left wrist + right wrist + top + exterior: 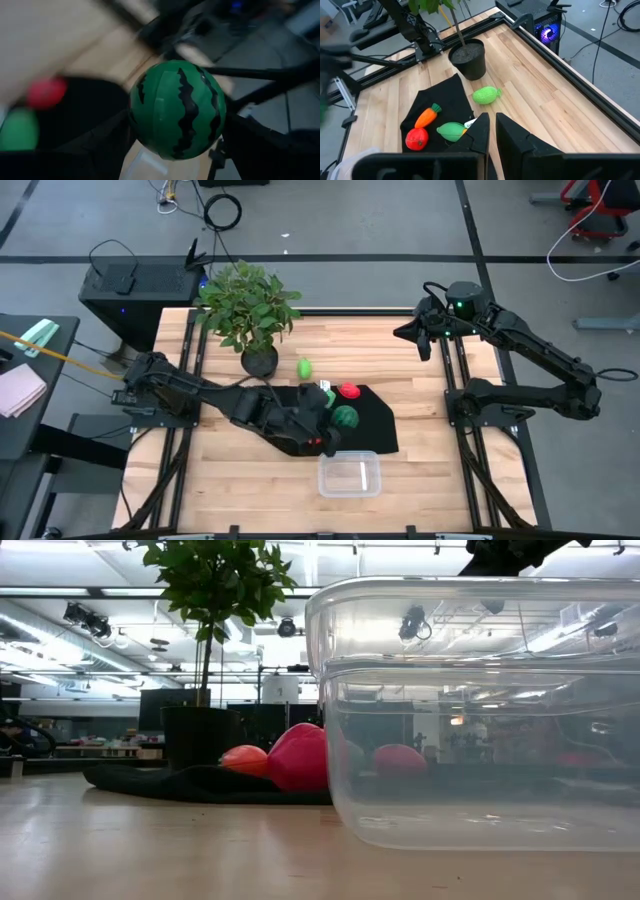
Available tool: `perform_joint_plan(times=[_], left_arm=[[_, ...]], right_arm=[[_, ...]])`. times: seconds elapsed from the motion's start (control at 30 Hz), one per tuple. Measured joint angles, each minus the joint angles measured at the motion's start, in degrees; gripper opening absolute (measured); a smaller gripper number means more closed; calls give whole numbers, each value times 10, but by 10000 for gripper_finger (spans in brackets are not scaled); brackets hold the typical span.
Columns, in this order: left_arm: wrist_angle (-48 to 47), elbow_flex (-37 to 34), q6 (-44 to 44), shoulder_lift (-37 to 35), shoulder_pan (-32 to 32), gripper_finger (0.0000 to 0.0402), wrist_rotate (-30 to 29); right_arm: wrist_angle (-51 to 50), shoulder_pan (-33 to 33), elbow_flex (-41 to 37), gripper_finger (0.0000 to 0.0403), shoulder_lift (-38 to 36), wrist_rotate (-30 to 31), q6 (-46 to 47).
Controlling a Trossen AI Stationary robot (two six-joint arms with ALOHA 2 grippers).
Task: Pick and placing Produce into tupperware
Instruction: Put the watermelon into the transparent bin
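- One melon (177, 109) is off the mat: the left tool (330, 425) clamps the striped green ball, fingers on either side of it, above the near edge of the black mat (375, 430).
- The tub (350, 475) sits on the worktop (440, 480) just beside that mat edge, on the near side, and it looks empty in the high view.
- The rest of the produce waits. On the mat, the right wrist view shows a carrot (427, 116), a red piece (417, 139) and a light green piece (451, 131). A lime-green fruit (486, 95) lies off the cloth on bare wood near the plant pot (468, 59).
- The right tool (424, 340) hangs at the far right of the worktop, fingers together, holding nothing, well clear of the action.
- My read: this is the carry, melon on its way to the tub, five or so pieces to go.
- Risk one: the melon is round and smooth, so it could squirt out of the grip if the arm swings fast.
- Risk two: let go too high and the ball may bounce out, or roll across the worktop.
- Risk three: the tub is light and loose on the wood, so a low approach could clip its rim and shove it away.
- Risk four: the tub is small, so a big melon in the middle crowds out later pieces.
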Motion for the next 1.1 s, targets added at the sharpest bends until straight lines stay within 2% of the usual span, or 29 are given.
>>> perform_joint_plan(times=[0.13,0.23,0.43,0.63,0.87,1.1], left_arm=[[77,7,146,2,-4,299,0],[104,7,183,2,-1,299,5],[122,6,183,25,4,299,13],[195,6,181,82,1,299,44],[199,29,171,122,-11,297,54],[139,31,155,128,-23,296,56]], right_arm=[[-1,0,0,38,0,0,0],[0,0,0,38,0,0,0],[-1,0,0,38,0,0,-1],[-11,0,0,38,0,0,-18],[-22,0,0,38,0,0,-33],[-24,0,0,38,0,0,-35]])
